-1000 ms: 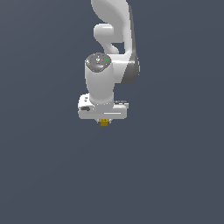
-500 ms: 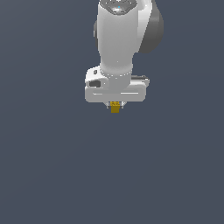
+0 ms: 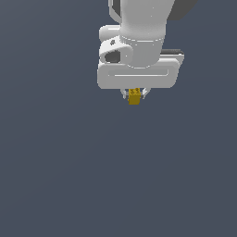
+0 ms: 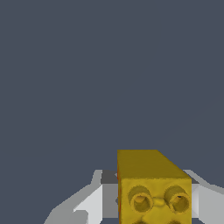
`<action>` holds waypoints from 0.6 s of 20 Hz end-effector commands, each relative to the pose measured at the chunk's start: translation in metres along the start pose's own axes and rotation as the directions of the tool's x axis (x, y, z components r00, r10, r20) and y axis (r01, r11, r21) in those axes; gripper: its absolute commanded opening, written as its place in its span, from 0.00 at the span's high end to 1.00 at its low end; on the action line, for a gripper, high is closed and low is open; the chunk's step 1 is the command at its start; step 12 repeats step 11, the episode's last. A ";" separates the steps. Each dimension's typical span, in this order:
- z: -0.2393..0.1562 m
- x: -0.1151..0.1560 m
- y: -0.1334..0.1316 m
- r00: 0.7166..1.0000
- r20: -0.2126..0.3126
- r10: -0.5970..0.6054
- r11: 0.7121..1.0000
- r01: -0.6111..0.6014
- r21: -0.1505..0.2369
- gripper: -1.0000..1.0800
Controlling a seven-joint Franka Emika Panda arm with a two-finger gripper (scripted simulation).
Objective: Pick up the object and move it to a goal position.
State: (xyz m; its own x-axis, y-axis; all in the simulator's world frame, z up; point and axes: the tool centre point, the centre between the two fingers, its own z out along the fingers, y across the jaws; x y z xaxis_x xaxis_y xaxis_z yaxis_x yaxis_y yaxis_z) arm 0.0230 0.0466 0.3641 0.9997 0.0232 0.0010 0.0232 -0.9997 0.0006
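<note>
The object is a tiny yellow-orange cube (image 3: 134, 97) with darker round marks on its face. It sits between the two short fingertips of my white gripper (image 3: 134, 95), under the wide white hand, a little above the middle of the exterior view. The gripper is shut on it and holds it up in the air. In the wrist view the cube (image 4: 151, 186) fills the space between the two pale fingers (image 4: 92, 203), with two ring-shaped marks on its near face. No goal marker shows in either view.
The white arm (image 3: 141, 28) rises out of the exterior view's top edge. Around it there is only a plain dark grey-blue ground.
The arm has moved toward the exterior view's right and upward, and looms larger, carrying the cube along in the shut gripper.
</note>
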 end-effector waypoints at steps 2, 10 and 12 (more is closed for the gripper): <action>-0.017 0.002 -0.007 1.000 0.001 0.001 1.000 -0.001 0.000 1.00; -0.030 0.005 -0.013 1.000 0.001 0.000 1.000 0.000 0.001 1.00; -0.031 0.005 -0.013 1.000 0.001 0.000 1.000 0.000 0.001 1.00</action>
